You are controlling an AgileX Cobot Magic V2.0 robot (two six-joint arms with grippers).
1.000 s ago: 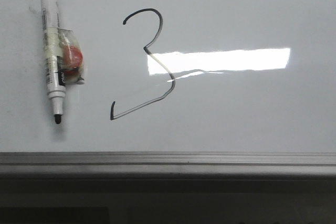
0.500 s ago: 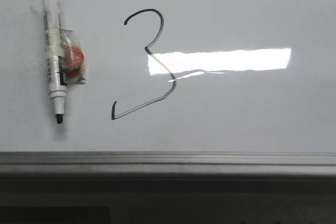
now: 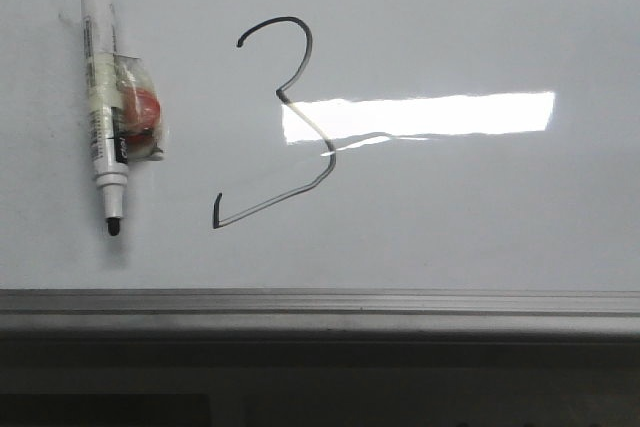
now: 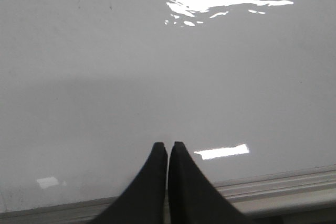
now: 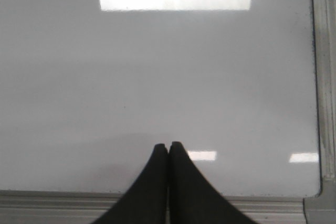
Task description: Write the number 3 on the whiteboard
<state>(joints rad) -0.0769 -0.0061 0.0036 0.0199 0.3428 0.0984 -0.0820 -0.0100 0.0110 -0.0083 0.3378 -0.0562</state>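
Observation:
The number 3 (image 3: 305,122) is drawn in thin black line on the whiteboard (image 3: 480,217), with a long slanted tail ending lower left. A white marker (image 3: 103,97) with a black tip lies on the board left of it, uncapped tip toward the rail, with a taped red piece (image 3: 138,112) on its side. Neither gripper shows in the front view. My left gripper (image 4: 168,144) is shut and empty over bare board (image 4: 105,77) near the rail. My right gripper (image 5: 168,144) is shut and empty over bare board (image 5: 157,66) near a corner.
A grey metal rail (image 3: 320,305) runs along the board's near edge, also in the left wrist view (image 4: 283,184) and the right wrist view (image 5: 52,200). A side rail (image 5: 326,77) bounds the board in the right wrist view. A bright rectangular light reflection (image 3: 420,115) crosses the 3.
Nothing has changed but a very slight shift of the front view picture.

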